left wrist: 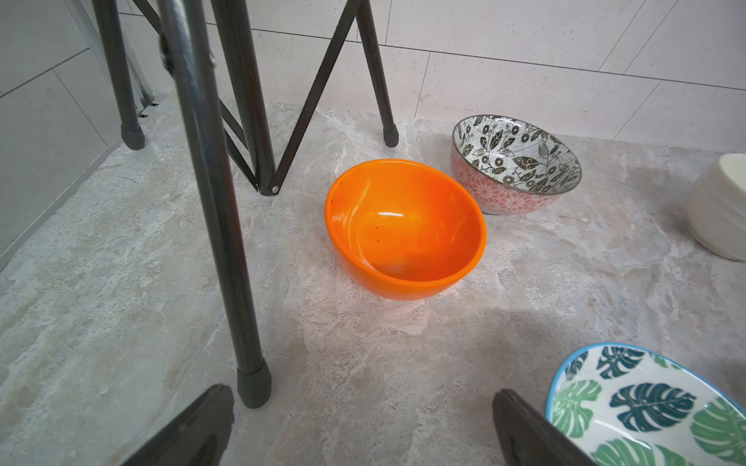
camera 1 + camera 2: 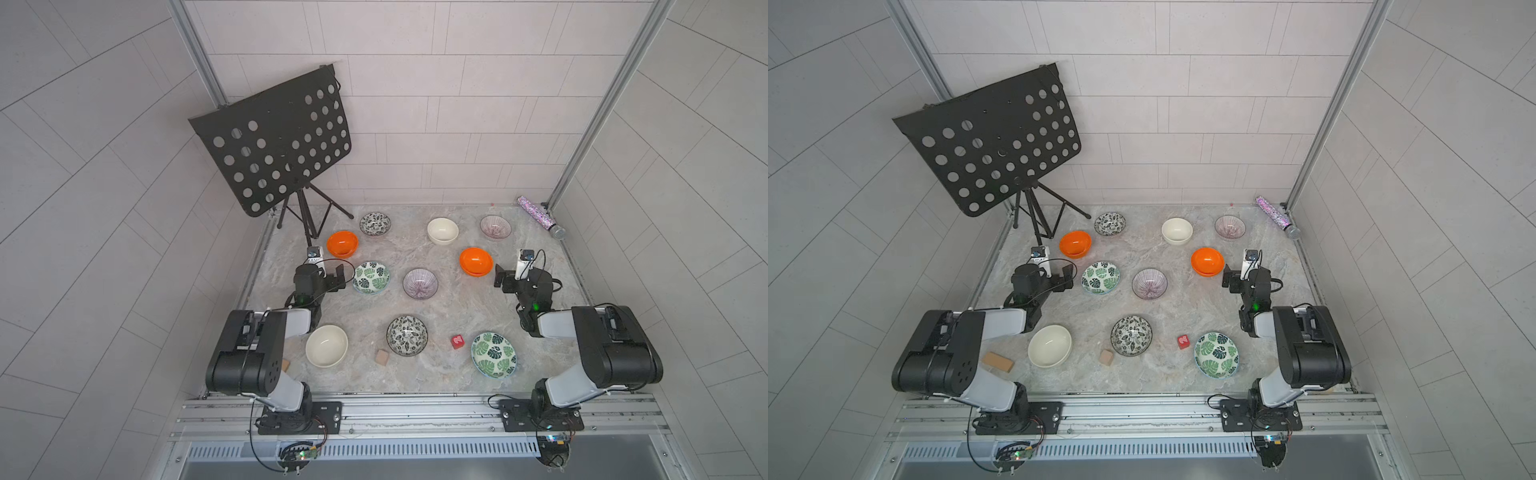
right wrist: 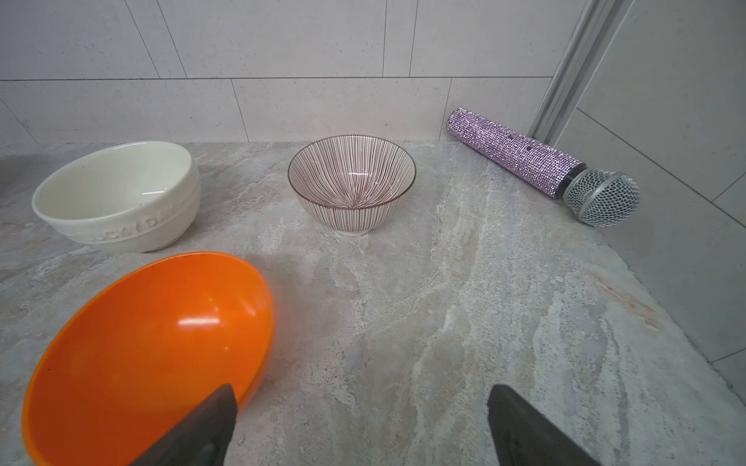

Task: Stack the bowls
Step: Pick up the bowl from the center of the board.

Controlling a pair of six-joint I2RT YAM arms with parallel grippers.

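Several bowls sit apart on the marble table (image 2: 449, 374), none stacked. At the back are a black-and-white leaf bowl (image 2: 375, 223), an orange bowl (image 2: 342, 244), a cream bowl (image 2: 443, 230) and a purple striped bowl (image 2: 495, 227). In the middle are an orange bowl (image 2: 476, 261), a green-leaf bowl (image 2: 371, 277) and a purple striped bowl (image 2: 420, 283). Nearest are a cream bowl (image 2: 326, 345), a black-and-white leaf bowl (image 2: 407, 335) and a green-leaf bowl (image 2: 493, 354). My left gripper (image 1: 361, 407) is open and empty beside the middle green-leaf bowl (image 1: 646, 407). My right gripper (image 3: 362, 399) is open and empty beside the middle orange bowl (image 3: 141, 355).
A black music stand (image 2: 274, 141) stands at the back left, one leg (image 1: 250, 379) close to my left gripper. A glittery microphone (image 3: 545, 161) lies in the back right corner. A red cube (image 2: 457, 341) and wooden blocks (image 2: 381, 357) (image 2: 998, 361) lie near the front.
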